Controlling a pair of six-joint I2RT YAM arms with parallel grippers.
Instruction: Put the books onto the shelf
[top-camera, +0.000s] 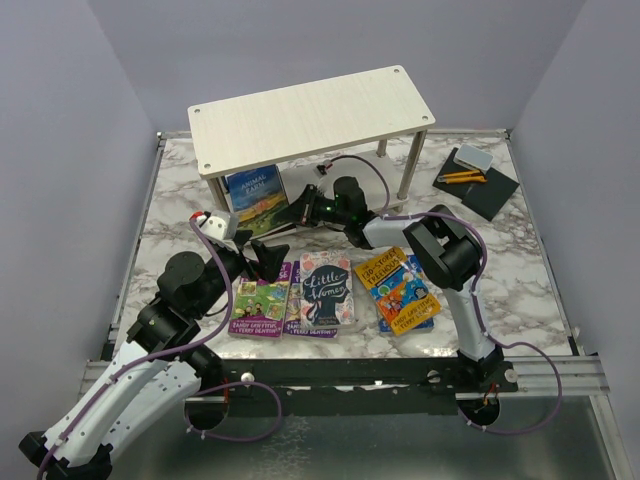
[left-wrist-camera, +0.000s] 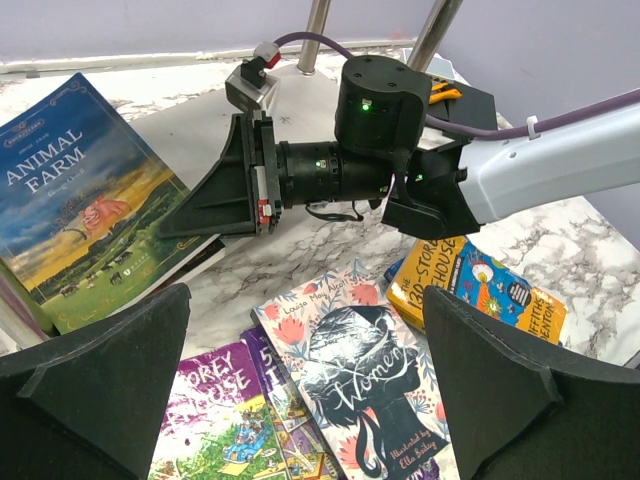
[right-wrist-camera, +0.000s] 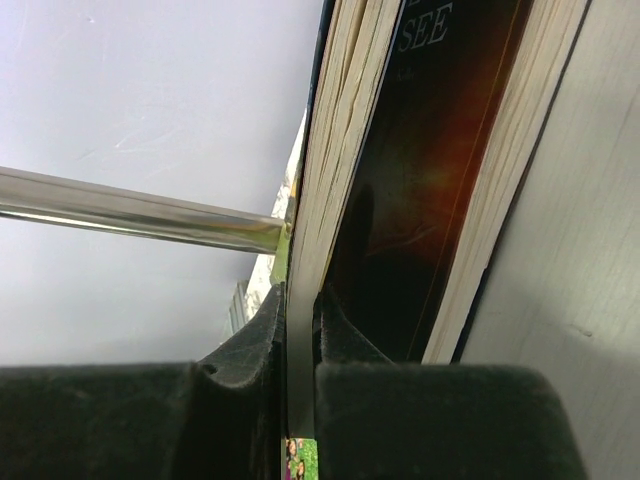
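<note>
Right claw (top-camera: 292, 212) pinched nearly shut on Animal Farm (top-camera: 255, 197), at its free edge. Bk stands leaning under shelf (top-camera: 310, 115) left end, long axis up, ahead and to the left of me. W/ left claw (top-camera: 268, 257) wide open, empty, it's nearer Little Women (top-camera: 327, 290), flat by desk (top-camera: 520, 260) front edge.

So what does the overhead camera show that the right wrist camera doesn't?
Only overhead: the whole shelf, Little Women and other books flat on the table, the black pad, the open left tool. Only the right wrist: page edges up close and a dark cover beside them. Both: the right tool pinched shut on the Animal Farm book, and a silver post.
</note>
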